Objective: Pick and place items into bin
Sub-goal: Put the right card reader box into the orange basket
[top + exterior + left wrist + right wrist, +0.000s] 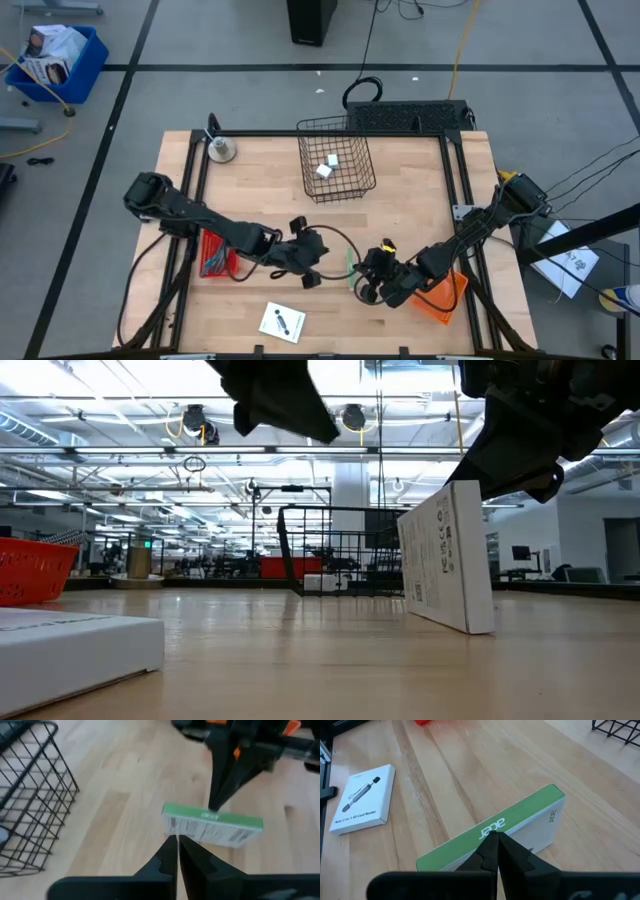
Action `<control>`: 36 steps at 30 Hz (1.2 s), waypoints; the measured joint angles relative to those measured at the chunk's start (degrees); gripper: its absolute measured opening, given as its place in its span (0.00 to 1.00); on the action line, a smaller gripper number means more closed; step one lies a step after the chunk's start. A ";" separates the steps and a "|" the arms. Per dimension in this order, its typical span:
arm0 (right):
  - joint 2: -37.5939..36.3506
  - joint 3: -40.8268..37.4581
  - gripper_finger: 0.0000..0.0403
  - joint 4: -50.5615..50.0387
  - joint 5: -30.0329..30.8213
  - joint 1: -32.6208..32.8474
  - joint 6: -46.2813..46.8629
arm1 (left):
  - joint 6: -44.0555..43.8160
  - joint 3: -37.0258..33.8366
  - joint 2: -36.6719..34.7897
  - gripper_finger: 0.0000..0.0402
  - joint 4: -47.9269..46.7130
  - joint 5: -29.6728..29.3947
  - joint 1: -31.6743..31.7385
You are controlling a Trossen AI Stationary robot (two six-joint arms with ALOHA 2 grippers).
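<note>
A flat white box with a green "acer" edge [495, 827] stands tilted on its lower long edge on the table [352, 262] [448, 555]. My right gripper [495, 840] is shut and sits on its top green edge. My left gripper [176, 842] is shut and hovers just to the box's left [312, 255]; it appears apart from the box. A white card-reader box [282, 322] lies flat near the table's near edge. The wire bin [335, 165] stands at the far side, with small white blocks [328, 165] inside it. My right gripper rests its shut fingertips [215, 810] on the box's upper green edge [510, 822], about mid-length. It comes from above, slanting in from the table's right. The box stays tilted under the fingertips with its lower edge [455, 622] on the table.
A red basket [215, 250] lies by the left arm and an orange piece [442, 295] by the right arm. A round metal thing [222, 150] sits at the far left corner. Bare wood lies between the box and the bin.
</note>
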 joint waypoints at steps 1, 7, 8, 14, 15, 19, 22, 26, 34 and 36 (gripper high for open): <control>0.00 0.00 0.00 0.01 -0.02 -0.01 -0.01 | 0.02 0.02 0.00 0.04 -0.19 -0.44 -0.13; -0.02 0.00 0.00 -0.07 0.52 0.02 -0.37 | -0.85 -0.02 0.12 0.02 -0.67 -1.35 -0.02; -0.24 0.00 0.00 -0.19 0.52 0.02 -0.35 | -1.06 -0.02 0.20 0.03 -0.74 -1.66 0.08; -1.68 -0.09 0.00 -0.91 0.68 0.13 -1.19 | -1.04 -0.02 0.24 0.07 -1.02 -3.49 0.02; -1.90 -0.17 0.00 -0.94 0.71 0.24 -1.41 | -1.04 -0.02 0.24 0.06 -1.08 -3.47 0.02; -2.17 -0.17 0.00 -0.98 1.67 0.71 -1.51 | -1.07 -0.02 0.24 0.03 -1.06 -3.47 0.02; -2.21 -0.17 0.00 -0.84 2.25 0.74 -1.53 | -1.10 -0.02 0.24 0.01 -1.06 -3.47 0.02; -2.25 -0.15 0.00 -0.56 2.54 0.74 -1.90 | -1.15 -0.02 0.24 0.03 -1.04 -3.47 0.02; -3.48 -0.07 0.00 0.85 -0.68 0.74 -2.64 | -1.21 -0.02 0.24 0.09 -0.99 -3.42 0.02; -4.46 -0.04 0.00 1.85 -0.79 0.50 -1.31 | -1.22 -0.02 0.24 0.09 -0.86 -3.42 0.02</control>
